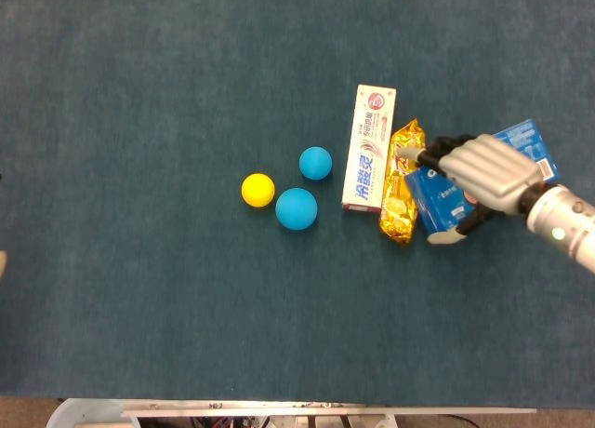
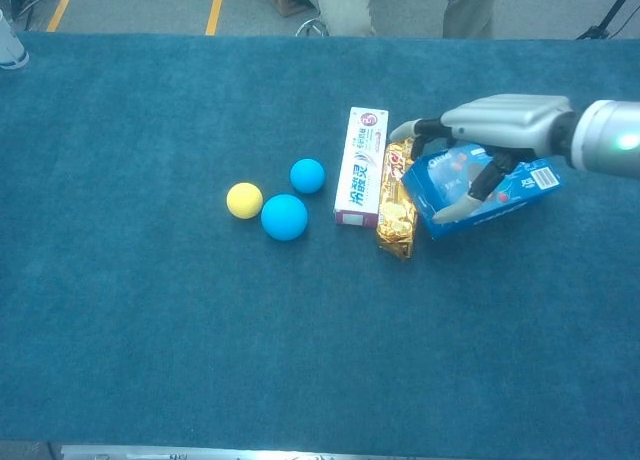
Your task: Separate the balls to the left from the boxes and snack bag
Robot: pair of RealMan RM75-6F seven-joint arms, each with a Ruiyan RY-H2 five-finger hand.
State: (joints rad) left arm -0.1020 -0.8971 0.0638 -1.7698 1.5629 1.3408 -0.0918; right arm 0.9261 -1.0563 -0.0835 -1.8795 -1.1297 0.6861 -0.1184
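Observation:
Three balls lie left of centre: a yellow ball, a small blue ball and a larger blue ball. Right of them lies a white toothpaste box, and a gold snack bag lies against its right side. My right hand lies over a blue box beside the bag. Its fingers reach across the box top toward the bag and its thumb presses the box's near edge. Only a fingertip of my left hand shows, at the left edge.
Dark blue cloth covers the whole table. A wide bare stretch of it lies left of the balls and along the near side. A seated person's legs show beyond the far edge.

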